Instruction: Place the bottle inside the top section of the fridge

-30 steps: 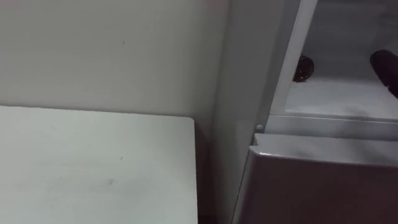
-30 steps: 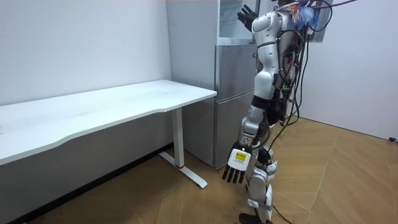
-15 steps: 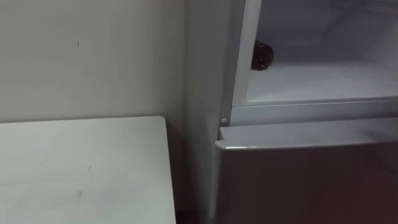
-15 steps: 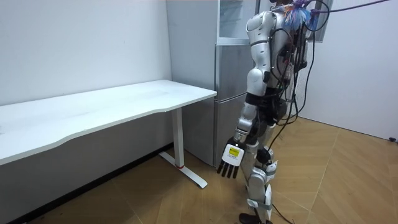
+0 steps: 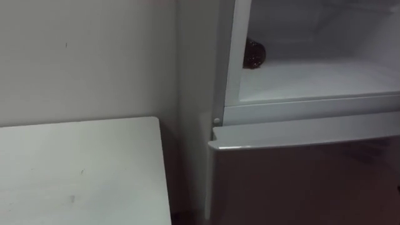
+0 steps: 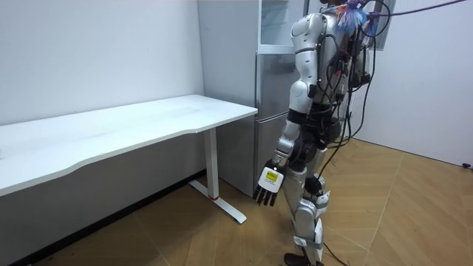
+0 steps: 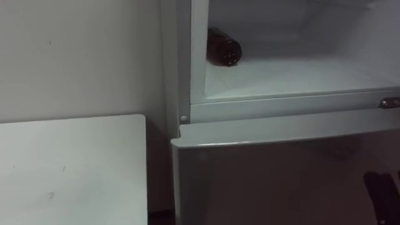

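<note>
White worktop point(image 5: 81, 169) sits just left of the fridge point(image 5: 300, 181). The left robot hand point(image 6: 267, 185) hangs before the fridge, open and empty. The right robot hand point(image 7: 381, 190) is a dark shape low by the fridge's front, and it is open. The bottle point(image 7: 224, 47), dark and glossy, lies on its side at the left of the fridge's open upper compartment. Being round, it may roll out if the fridge is jolted.

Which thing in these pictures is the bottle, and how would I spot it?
Find the grey fridge right of the white table; its upper compartment stands open. On its white floor, by the left wall, lies the bottle on its side, the one dark thing inside.
</note>
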Available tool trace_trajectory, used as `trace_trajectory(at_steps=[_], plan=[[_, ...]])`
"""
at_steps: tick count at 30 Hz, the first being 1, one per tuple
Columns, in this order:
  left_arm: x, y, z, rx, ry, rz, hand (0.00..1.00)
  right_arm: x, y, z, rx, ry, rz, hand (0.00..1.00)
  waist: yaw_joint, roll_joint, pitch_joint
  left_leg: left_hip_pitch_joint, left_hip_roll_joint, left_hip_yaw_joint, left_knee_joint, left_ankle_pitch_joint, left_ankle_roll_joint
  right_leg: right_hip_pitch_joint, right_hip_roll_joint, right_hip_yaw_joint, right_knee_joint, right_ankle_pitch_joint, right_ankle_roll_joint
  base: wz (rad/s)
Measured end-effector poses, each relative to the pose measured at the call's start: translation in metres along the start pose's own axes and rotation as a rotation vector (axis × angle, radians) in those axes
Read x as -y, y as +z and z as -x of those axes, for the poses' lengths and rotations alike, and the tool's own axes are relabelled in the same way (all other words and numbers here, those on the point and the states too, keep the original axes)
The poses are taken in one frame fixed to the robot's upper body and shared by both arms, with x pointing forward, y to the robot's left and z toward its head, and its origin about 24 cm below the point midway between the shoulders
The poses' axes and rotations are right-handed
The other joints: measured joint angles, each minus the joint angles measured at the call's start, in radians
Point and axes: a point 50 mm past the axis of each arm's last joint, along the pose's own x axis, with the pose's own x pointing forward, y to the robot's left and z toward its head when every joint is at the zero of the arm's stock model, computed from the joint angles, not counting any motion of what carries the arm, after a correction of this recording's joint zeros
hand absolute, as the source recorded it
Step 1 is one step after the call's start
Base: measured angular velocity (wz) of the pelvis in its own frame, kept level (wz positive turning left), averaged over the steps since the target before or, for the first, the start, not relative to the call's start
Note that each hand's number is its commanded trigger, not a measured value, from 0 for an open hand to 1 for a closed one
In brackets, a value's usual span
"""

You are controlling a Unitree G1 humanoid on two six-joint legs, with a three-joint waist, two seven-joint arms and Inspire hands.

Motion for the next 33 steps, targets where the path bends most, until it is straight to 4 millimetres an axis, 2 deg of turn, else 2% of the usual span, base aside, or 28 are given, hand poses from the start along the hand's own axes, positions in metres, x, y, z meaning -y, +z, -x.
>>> trace_trajectory(at_steps=[3,6,8,11,13,15,18,21,22,25,29,33], plan=[[-0.001,-0.001,0.000,-0.001,0.011,-0.010,0.00,0.017,-0.005,0.004,-0.023,-0.105,-0.007,0.00,0.001,0.000,-0.0022,0.001,0.001,0.001,0.001,0.000,0.000,0.002,0.000,-0.001,0.000,0.000,0.000,0.00],[-0.002,0.001,0.000,0.006,0.011,-0.016,0.00,0.025,-0.008,0.008,-0.028,-0.175,-0.004,0.00,0.002,0.002,-0.0034,0.002,0.001,0.002,0.002,0.000,0.000,0.002,0.001,-0.002,0.000,0.000,0.000,0.00],[-0.001,0.003,0.000,0.011,0.009,-0.016,0.00,0.030,-0.008,0.009,-0.030,-0.212,0.003,0.00,0.001,-0.001,-0.0037,0.001,0.000,0.002,0.003,0.000,0.000,0.002,0.000,-0.002,-0.002,0.000,0.000,0.00],[-0.003,0.005,0.000,0.018,0.013,-0.018,0.00,0.049,-0.015,0.013,-0.045,-0.323,0.034,0.00,0.001,-0.009,-0.0076,0.003,0.000,0.003,0.005,0.000,0.000,0.007,0.000,-0.001,-0.005,-0.001,0.001,0.00],[-0.003,0.005,0.000,0.015,0.014,-0.018,0.00,0.066,-0.020,0.020,-0.068,-0.446,0.066,0.00,-0.001,-0.018,-0.0070,0.002,0.000,0.003,0.013,0.000,0.000,0.009,-0.003,-0.001,-0.004,-0.003,0.002,0.00],[-0.004,0.005,0.000,0.015,0.015,-0.017,0.00,0.072,-0.019,0.022,-0.067,-0.514,0.073,0.00,-0.001,-0.018,-0.0064,0.003,0.000,0.003,0.014,0.000,0.000,0.011,-0.003,-0.001,-0.004,-0.004,0.002,0.00],[-0.005,0.008,0.000,0.027,0.016,-0.020,0.00,0.075,-0.017,0.024,-0.046,-0.588,0.103,0.00,-0.003,-0.021,-0.0045,0.002,-0.001,0.001,0.016,0.000,0.000,0.013,-0.004,-0.002,-0.004,-0.008,0.004,0.05],[-0.004,0.011,0.000,0.037,0.011,-0.020,0.00,0.088,-0.016,0.029,-0.037,-0.705,0.112,0.00,-0.008,-0.023,-0.0037,0.003,-0.007,-0.008,0.014,0.000,0.000,0.014,-0.004,-0.006,-0.002,-0.017,0.005,0.15],[-0.004,0.010,0.000,0.031,0.011,-0.017,0.00,0.096,-0.013,0.032,-0.028,-0.769,0.099,0.00,-0.010,-0.024,0.0007,0.003,-0.008,-0.015,0.012,0.000,0.000,0.015,-0.005,-0.010,0.000,-0.020,0.005,0.16],[-0.006,0.008,0.000,0.023,0.011,-0.011,0.00,0.111,-0.005,0.037,0.020,-0.925,0.038,0.00,-0.015,-0.020,-0.0021,0.001,-0.008,-0.016,0.006,0.000,0.000,0.012,-0.005,-0.011,0.003,-0.021,0.006,0.03],[-0.010,0.005,0.002,0.013,0.025,0.001,0.00,0.118,0.003,0.043,0.056,-1.043,-0.008,0.00,-0.032,-0.019,-0.0028,0.001,-0.012,-0.014,0.002,0.001,0.000,-0.001,-0.009,-0.013,0.025,-0.033,0.005,-0.04],[-0.014,0.012,0.003,0.048,0.033,0.041,0.00,0.119,0.020,0.045,0.135,-1.123,-0.054,0.00,-0.052,-0.038,-0.0023,0.003,-0.014,-0.014,0.002,0.002,-0.001,-0.001,-0.011,-0.015,0.034,-0.044,0.006,0.01]])
